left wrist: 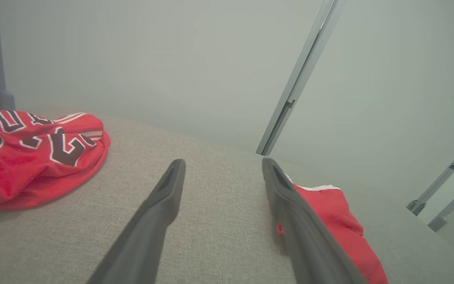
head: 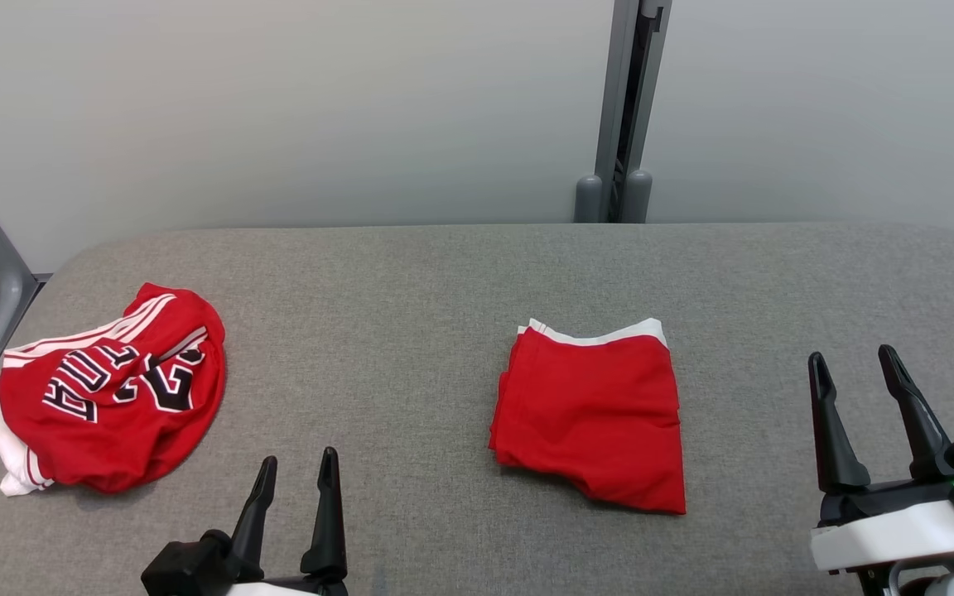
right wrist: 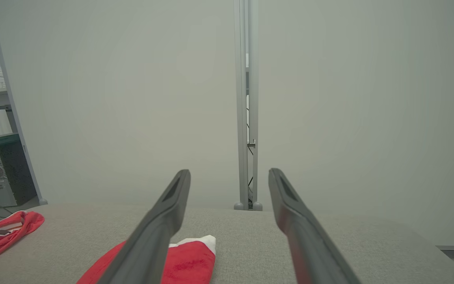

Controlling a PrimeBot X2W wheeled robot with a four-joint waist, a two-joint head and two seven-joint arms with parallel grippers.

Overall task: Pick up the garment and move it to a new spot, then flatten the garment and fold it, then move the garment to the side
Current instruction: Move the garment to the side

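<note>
so, where do the garments lie?
– the folded red garment lies flat in the middle of the grey bench, the crumpled red jersey well apart at its left end.
– and the fingers?
– left gripper and right gripper both have fingers spread wide, holding nothing, at the near side of the bench.

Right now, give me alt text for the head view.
A crumpled red jersey with dark lettering lies at the left of a grey table, a folded red garment with white trim near the middle. The left gripper and right gripper hover open and empty at the bottom.
</note>
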